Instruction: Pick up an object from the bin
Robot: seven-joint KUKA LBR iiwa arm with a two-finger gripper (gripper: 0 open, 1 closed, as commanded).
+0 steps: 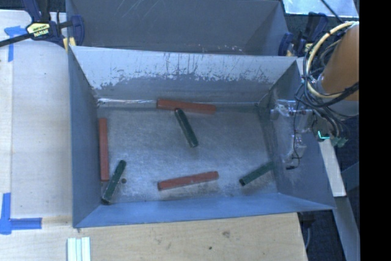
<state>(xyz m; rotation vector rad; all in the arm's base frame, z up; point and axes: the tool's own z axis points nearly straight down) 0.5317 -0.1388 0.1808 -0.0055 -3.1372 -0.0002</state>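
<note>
Dark green stick (256, 174), short and round like a pen, lies on the floor of the bin (177, 67) in the front right corner. It is slanted, with its right end a little farther back, close to the foot of the right wall. It is the thing nearest to the gripper (294, 156), which hangs just beyond the stick's right end, over the sloping right wall and apart from the stick. Nothing shows in the gripper's grasp. Whether it is spread or closed I cannot tell, as its slender metal end blends into the grey wall behind it.

The gripper points roughly straight down below the wrist. There an orange cover (346, 64) and loops of yellow and black cables (314, 73) sit outside the bin's right rim, and the arm comes in from the right above that rim.

Left of the nearest stick, a red-brown bar (188, 180) lies nearly level along the front of the floor. Farther back, near the middle, a second green stick (186, 127) lies slanted. Its upper end is just below a second red-brown bar (186, 107) that runs along the foot of the back wall. A third red-brown bar (104, 148) lies along the left wall. A third green stick (114, 181) is by its front end, in the front left corner.
</note>
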